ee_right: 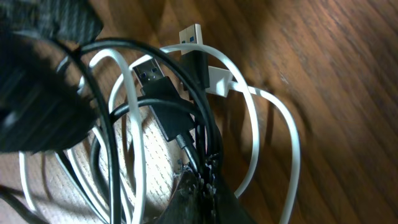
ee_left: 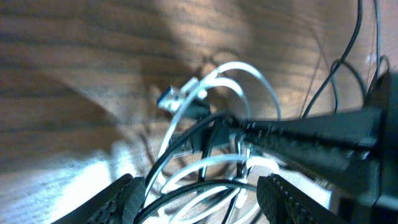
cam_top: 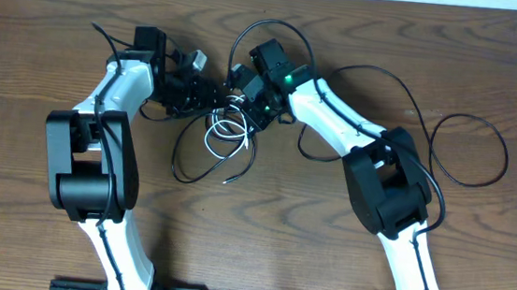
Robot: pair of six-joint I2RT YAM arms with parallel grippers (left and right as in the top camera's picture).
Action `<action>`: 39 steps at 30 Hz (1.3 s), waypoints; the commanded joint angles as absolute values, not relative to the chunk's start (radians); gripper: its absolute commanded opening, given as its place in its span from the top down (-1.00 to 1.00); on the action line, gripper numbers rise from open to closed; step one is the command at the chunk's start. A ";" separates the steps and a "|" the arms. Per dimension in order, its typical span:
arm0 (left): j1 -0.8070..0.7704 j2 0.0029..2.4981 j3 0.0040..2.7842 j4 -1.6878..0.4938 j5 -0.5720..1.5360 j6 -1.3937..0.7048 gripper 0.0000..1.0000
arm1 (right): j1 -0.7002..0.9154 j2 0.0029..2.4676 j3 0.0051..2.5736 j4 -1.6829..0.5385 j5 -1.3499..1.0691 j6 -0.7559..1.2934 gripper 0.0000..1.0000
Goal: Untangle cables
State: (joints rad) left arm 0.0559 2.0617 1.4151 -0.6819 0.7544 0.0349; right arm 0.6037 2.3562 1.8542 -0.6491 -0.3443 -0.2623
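Cables pass between spread fingers of left hand; right hand pinches one.

Counted two robot arms, one white cable and at least two black cables in that tangle.

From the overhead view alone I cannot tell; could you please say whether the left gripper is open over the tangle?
Observer: Yes, the left gripper is open, with cable loops between its fingers.
Operator: And the right one?
Observer: The right gripper looks shut on a black cable just behind its USB plug.
Operator: Is a white end nearby?
Observer: Yes, the connector of the white cable lies right beside that plug.
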 commanded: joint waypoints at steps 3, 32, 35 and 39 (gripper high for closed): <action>0.052 2.039 1.407 -0.703 0.733 0.101 -0.30 | 0.584 2.328 1.850 -0.638 -0.458 -0.213 0.98; -0.052 2.077 1.360 -0.593 0.504 0.065 0.42 | 0.563 2.328 1.850 -0.618 -0.665 -0.170 0.98; -0.052 2.093 1.360 -0.581 0.503 0.051 0.42 | 0.555 2.328 1.850 -0.625 -0.669 -0.168 0.99; -0.052 2.098 1.360 -0.573 0.496 0.051 0.43 | 0.553 2.328 1.850 -0.630 -0.669 -0.152 0.98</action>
State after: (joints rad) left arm -0.0463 2.0716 1.3670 -0.5789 0.5095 0.0628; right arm 0.5522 2.3562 1.8538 -0.6281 -0.6147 -0.1799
